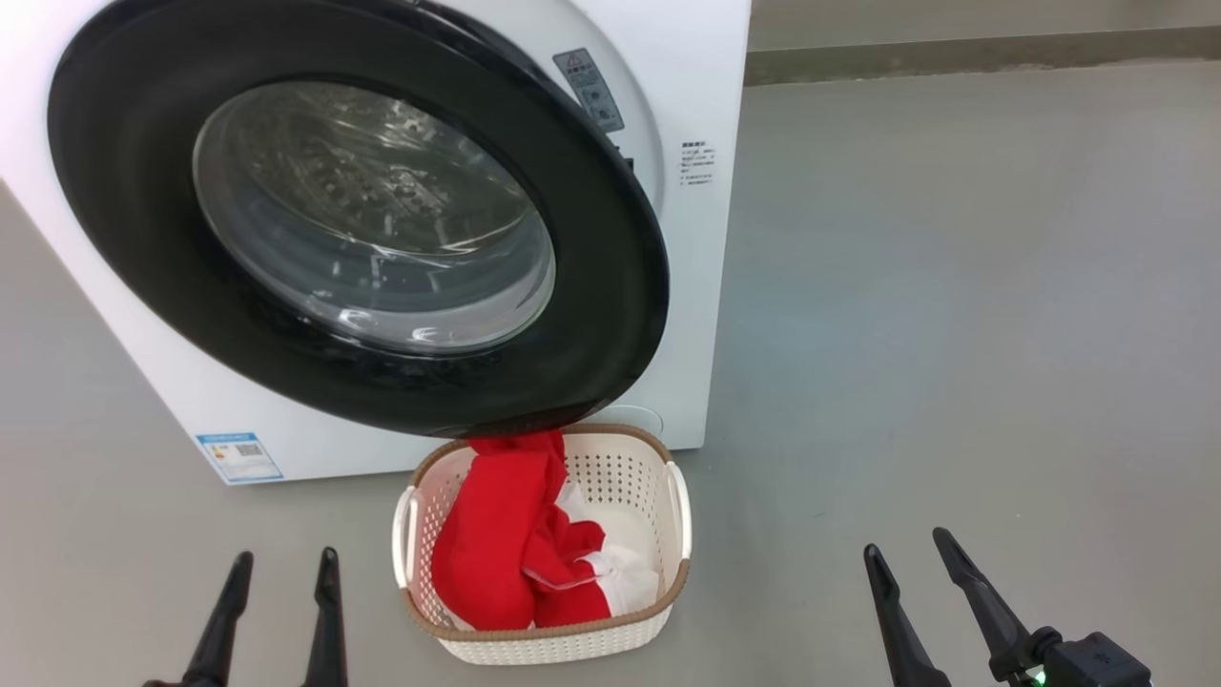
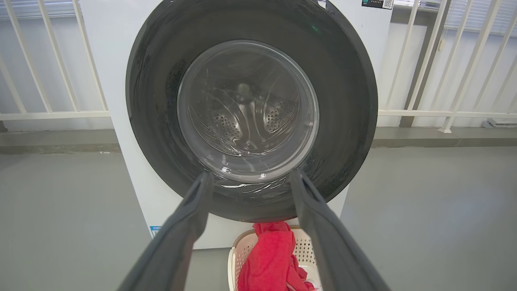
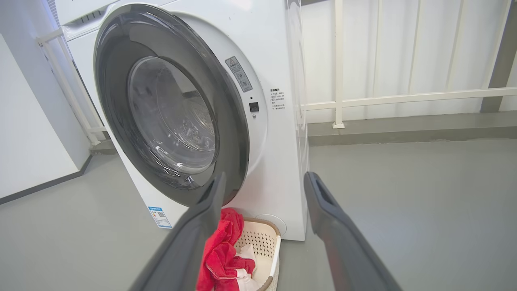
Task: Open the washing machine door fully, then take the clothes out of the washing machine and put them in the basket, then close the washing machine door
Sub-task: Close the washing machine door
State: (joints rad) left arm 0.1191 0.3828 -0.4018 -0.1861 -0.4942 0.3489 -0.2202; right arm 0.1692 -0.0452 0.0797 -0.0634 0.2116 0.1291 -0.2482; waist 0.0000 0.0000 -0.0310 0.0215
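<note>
The washing machine (image 1: 701,239) stands white and boxy at the upper left. Its door (image 1: 372,215), with a black rim and clear glass, is swung almost against the front, with a narrow gap at its right edge (image 3: 238,133). Through the glass the steel drum (image 2: 246,117) looks empty. The red and white clothes (image 1: 496,539) lie in the cream basket (image 1: 625,468) on the floor just below the door. My left gripper (image 1: 286,558) is open and empty, left of the basket. My right gripper (image 1: 906,544) is open and empty on the basket's right. Both wrist views face the door (image 2: 343,101) from a distance.
Grey floor (image 1: 954,334) spreads to the right of the machine and around the basket. A white railing (image 3: 404,97) and a low kerb run behind the machine. A white wall (image 3: 28,141) stands at the machine's far side. A blue label (image 1: 238,456) marks the lower front corner.
</note>
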